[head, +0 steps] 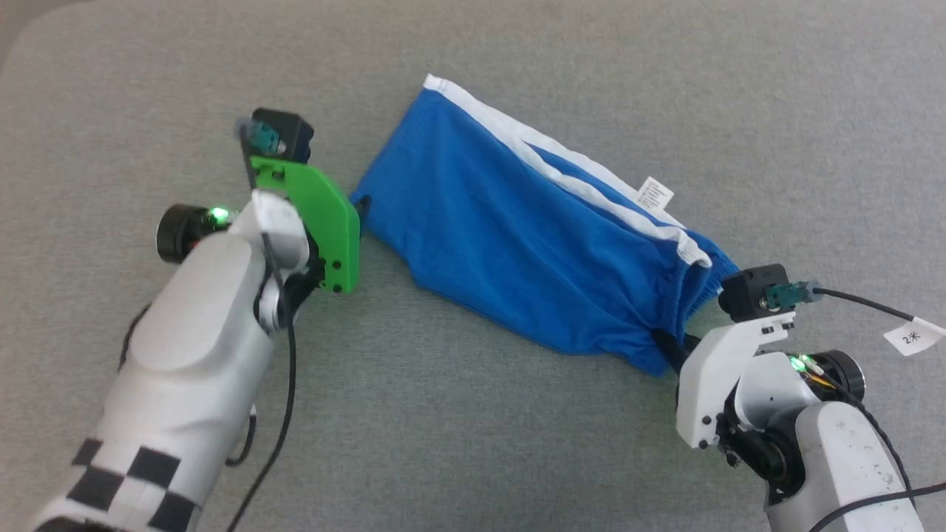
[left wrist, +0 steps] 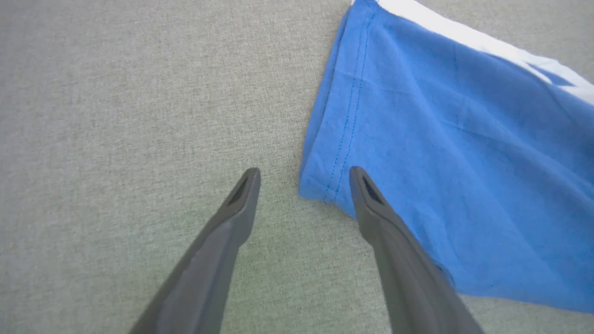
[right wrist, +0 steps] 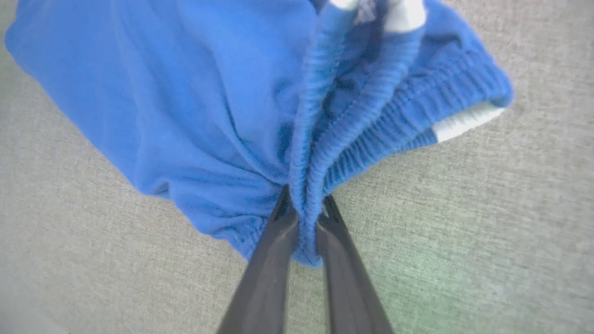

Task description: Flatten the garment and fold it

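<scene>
Garment (head: 502, 236), one, pinched at its waistband (right wrist: 385, 116) by two right fingers (right wrist: 269, 260); two left fingers (left wrist: 222, 232) gape.

Left gripper (left wrist: 305, 172): in head view, fingers mostly hidden beneath green bracket (head: 325, 222). Right gripper (right wrist: 304, 206): in head view, fingers mostly covered by white bracket (head: 713, 369) and garment (head: 502, 222) edge. In right wrist view, fingertips buried in bunched waistband (right wrist: 371, 125). Garment cut off at top there. Runs off top and right edges in left wrist view. Label (head: 655, 195) print too small to read. Paper tag (head: 914, 336) clipped by right edge.
</scene>
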